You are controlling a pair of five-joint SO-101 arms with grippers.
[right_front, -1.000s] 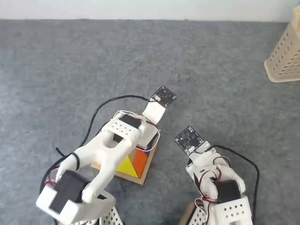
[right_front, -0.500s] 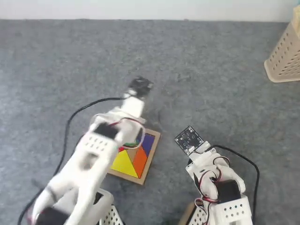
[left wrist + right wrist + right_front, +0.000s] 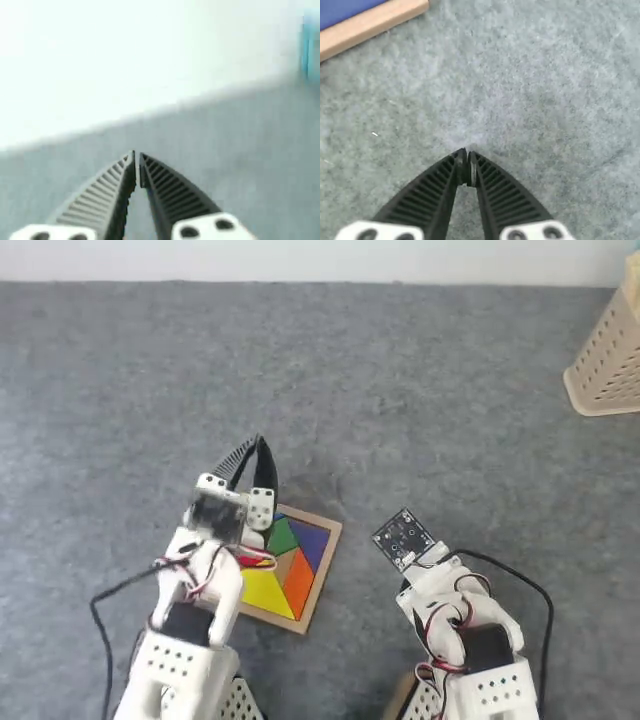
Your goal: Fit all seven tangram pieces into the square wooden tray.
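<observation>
The square wooden tray [image 3: 322, 576] lies on the grey carpet, with green, blue, orange and yellow tangram pieces [image 3: 290, 565] flat inside it. My left gripper [image 3: 256, 450] is shut and empty, raised and pointing away over the carpet past the tray's far edge; its black fingers [image 3: 155, 185] meet at the tips against carpet and pale wall. My left arm covers the tray's left part. My right gripper [image 3: 466, 162] is shut and empty, low over bare carpet just right of the tray, whose wooden edge [image 3: 370, 22] and blue piece [image 3: 345, 9] show close by.
A beige perforated basket [image 3: 612, 345] stands at the far right edge. A pale wall [image 3: 300, 258] bounds the carpet at the back. Open carpet [image 3: 450, 410] spreads beyond and to both sides of the tray. Black cables trail from both arm bases.
My left arm has swung back off the tray toward its base and tipped up, uncovering the coloured pieces. The right arm has not moved.
</observation>
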